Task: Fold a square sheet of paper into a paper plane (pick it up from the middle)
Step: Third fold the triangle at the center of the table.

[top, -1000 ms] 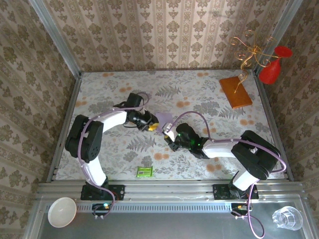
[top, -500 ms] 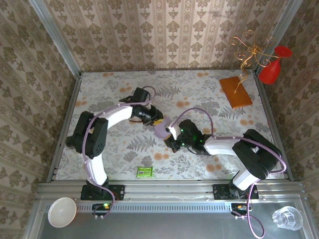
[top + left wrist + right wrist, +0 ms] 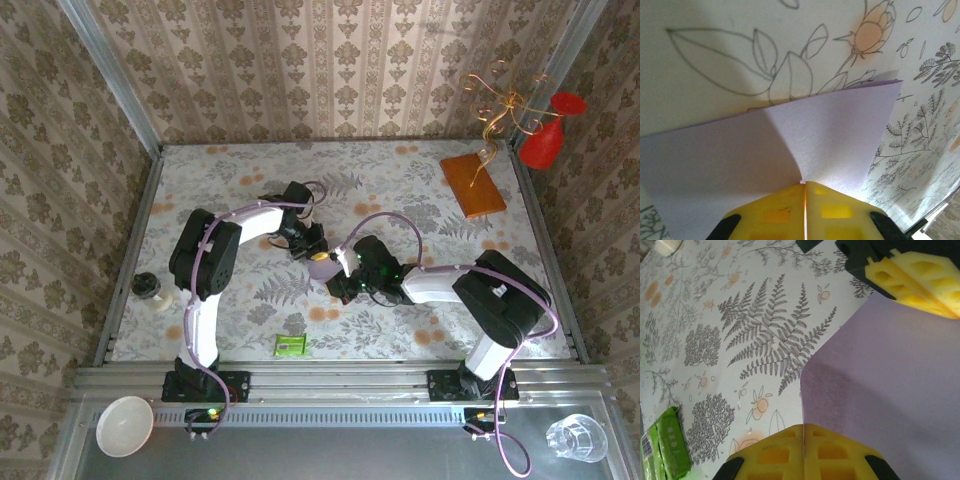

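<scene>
The square sheet of paper (image 3: 322, 266) is pale lavender and hangs bent between my two grippers, just above the middle of the table. My left gripper (image 3: 312, 250) is shut on its far edge. In the left wrist view the yellow jaws (image 3: 805, 186) meet on the sheet (image 3: 830, 130), which folds away from them in two slopes. My right gripper (image 3: 338, 270) is shut on the near edge. In the right wrist view its jaws (image 3: 804, 429) pinch the paper (image 3: 890, 370), and the left gripper's yellow fingers (image 3: 910, 280) pinch the opposite side.
A green packet (image 3: 290, 346) (image 3: 665, 450) lies near the front edge. An orange-brown board (image 3: 473, 184), a gold wire ornament (image 3: 497, 105) and a red vase (image 3: 548, 140) sit back right. A small bottle (image 3: 150, 290) stands at the left. A white bowl (image 3: 124, 425) and a glass (image 3: 575, 437) rest on the front rail.
My left gripper has moved right toward the right gripper and closed on the paper. The sheet is bent between them. The left arm's swing has uncovered the small bottle.
</scene>
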Controlling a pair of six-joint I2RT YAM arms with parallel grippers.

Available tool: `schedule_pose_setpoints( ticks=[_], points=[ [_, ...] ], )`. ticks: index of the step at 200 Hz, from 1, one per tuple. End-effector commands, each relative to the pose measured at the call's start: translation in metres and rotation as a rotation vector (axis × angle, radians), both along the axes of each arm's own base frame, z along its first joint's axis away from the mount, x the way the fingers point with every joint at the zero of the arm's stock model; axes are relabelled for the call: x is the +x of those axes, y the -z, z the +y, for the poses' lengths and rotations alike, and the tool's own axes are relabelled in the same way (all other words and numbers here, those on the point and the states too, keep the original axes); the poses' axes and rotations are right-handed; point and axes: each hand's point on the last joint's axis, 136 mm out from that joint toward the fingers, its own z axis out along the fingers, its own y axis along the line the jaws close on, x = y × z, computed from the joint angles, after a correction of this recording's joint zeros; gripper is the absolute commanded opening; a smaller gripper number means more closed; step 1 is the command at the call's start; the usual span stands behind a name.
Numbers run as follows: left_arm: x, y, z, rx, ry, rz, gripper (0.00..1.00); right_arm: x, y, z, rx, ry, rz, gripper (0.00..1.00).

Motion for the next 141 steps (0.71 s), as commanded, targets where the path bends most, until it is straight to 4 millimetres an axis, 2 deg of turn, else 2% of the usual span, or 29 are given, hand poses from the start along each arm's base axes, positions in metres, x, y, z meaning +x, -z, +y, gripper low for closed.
schedule_pose_setpoints(
  ticks=[1,33,57,141],
  points=[
    [-0.016,0.021,0.011,0.085,0.045,0.049,0.10,0.006,0.009,-0.005,-0.016,0.053,0.079,0.00],
    [-0.020,0.025,0.014,0.091,0.051,0.057,0.09,0.015,0.013,-0.012,-0.032,0.112,0.115,0.00],
    [-0.018,0.021,0.012,0.081,0.051,0.046,0.09,0.021,0.014,-0.016,-0.047,0.136,0.133,0.00],
    [-0.020,0.021,0.009,0.058,0.053,0.047,0.08,0.031,0.021,-0.026,-0.090,0.182,0.146,0.00]
  ],
)
